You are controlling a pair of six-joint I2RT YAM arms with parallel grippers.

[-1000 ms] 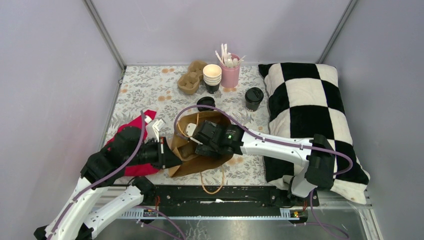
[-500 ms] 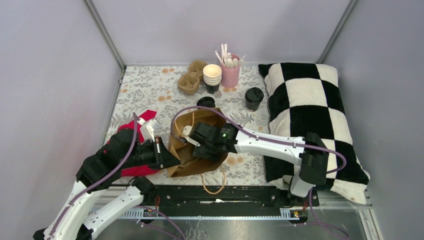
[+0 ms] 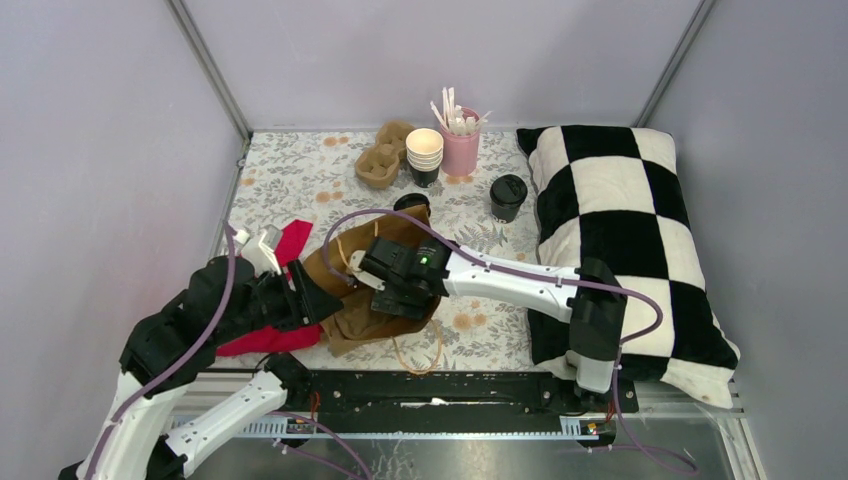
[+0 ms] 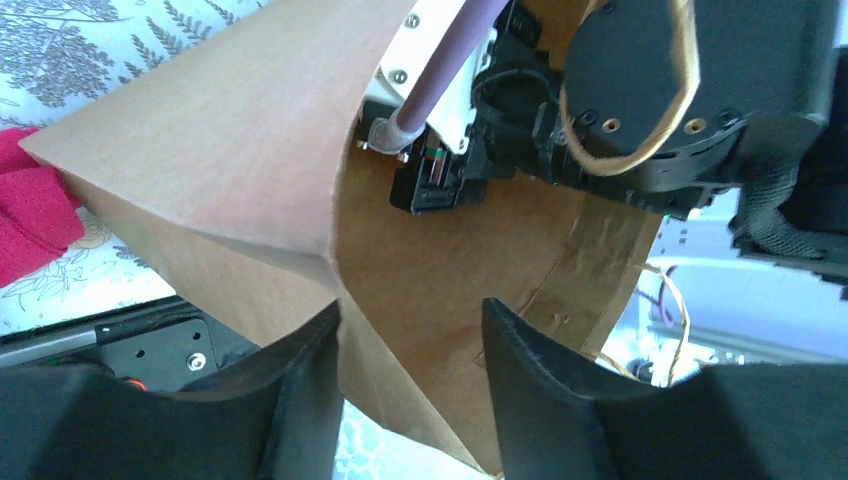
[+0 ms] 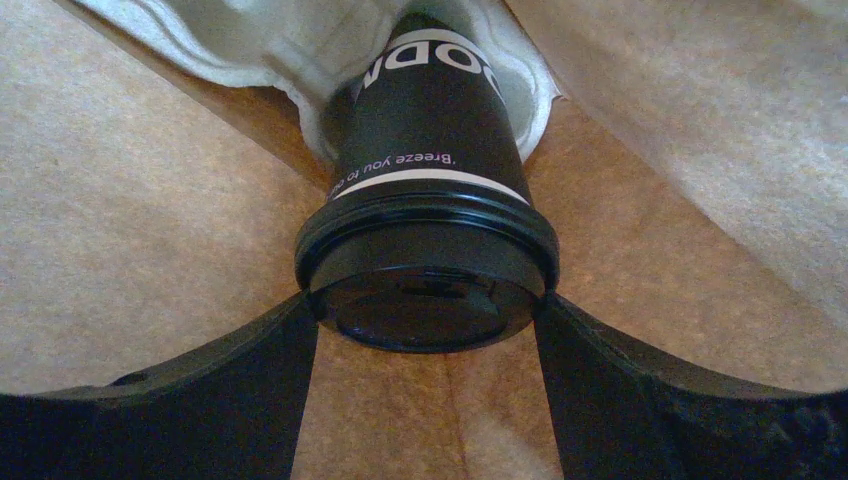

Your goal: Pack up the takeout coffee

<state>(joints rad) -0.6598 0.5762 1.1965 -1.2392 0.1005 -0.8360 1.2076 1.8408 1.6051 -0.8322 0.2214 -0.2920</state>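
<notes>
The takeout coffee [image 5: 430,140], a black paper cup with a black lid [image 5: 425,265], stands upright inside the brown paper bag [image 3: 340,300]. My right gripper [image 5: 425,320] reaches into the bag, with both fingers pressed against the lid's rim. The cup's base rests in a molded cardboard carrier. From the top, the right wrist [image 3: 400,275] fills the bag's mouth and hides the cup. My left gripper [image 4: 410,330] stands open at the bag's [image 4: 230,170] left edge, with a paper fold loose between its fingers.
A second lidded black cup [image 3: 508,196] stands near the checkered pillow [image 3: 620,230]. A loose black lid [image 3: 411,203], stacked lidless cups [image 3: 424,155], a pink holder of stirrers [image 3: 460,148] and a cardboard carrier [image 3: 384,158] sit at the back. A red cloth [image 3: 275,335] lies under the left arm.
My left gripper has opened and let go of the bag's edge, and the left arm has drawn back to the left. The right arm and the bag have shifted left.
</notes>
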